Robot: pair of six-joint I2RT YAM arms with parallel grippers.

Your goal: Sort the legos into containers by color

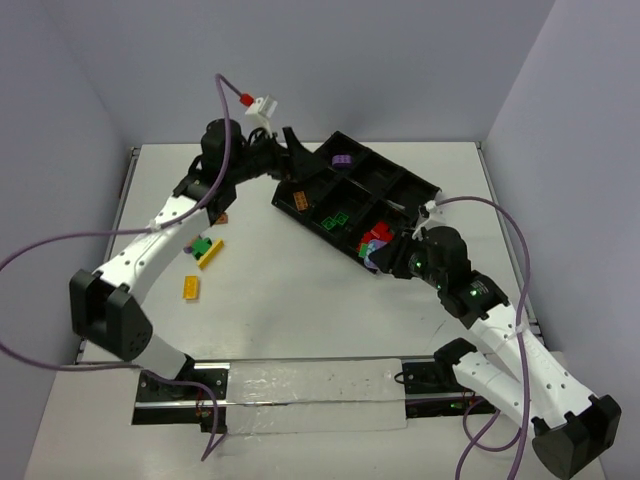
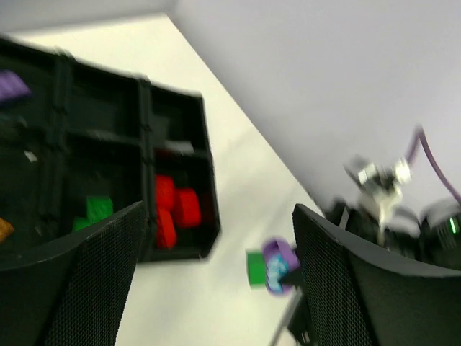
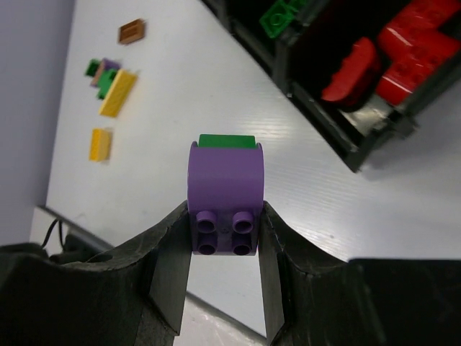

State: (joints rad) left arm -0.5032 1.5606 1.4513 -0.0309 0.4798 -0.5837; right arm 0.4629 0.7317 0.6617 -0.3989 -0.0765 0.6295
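Observation:
My right gripper point(image 3: 225, 223) is shut on a purple lego point(image 3: 225, 189) that has a green piece point(image 3: 227, 140) stuck to its far side. It holds them above the table beside the near end of the black tray point(image 1: 395, 166), by the compartment with red legos point(image 1: 377, 238). My left gripper point(image 1: 300, 160) is open and empty over the tray's far left end; its view is blurred. Other compartments hold green legos point(image 1: 335, 218), an orange one point(image 1: 300, 198) and a purple one point(image 1: 342, 160). The left wrist view also catches the held purple lego point(image 2: 274, 265).
Loose legos lie on the table left of the tray: an orange-brown one point(image 1: 222, 218), a green and yellow cluster point(image 1: 205, 250) and a yellow one point(image 1: 190, 287). Walls stand close behind the tray and on both sides.

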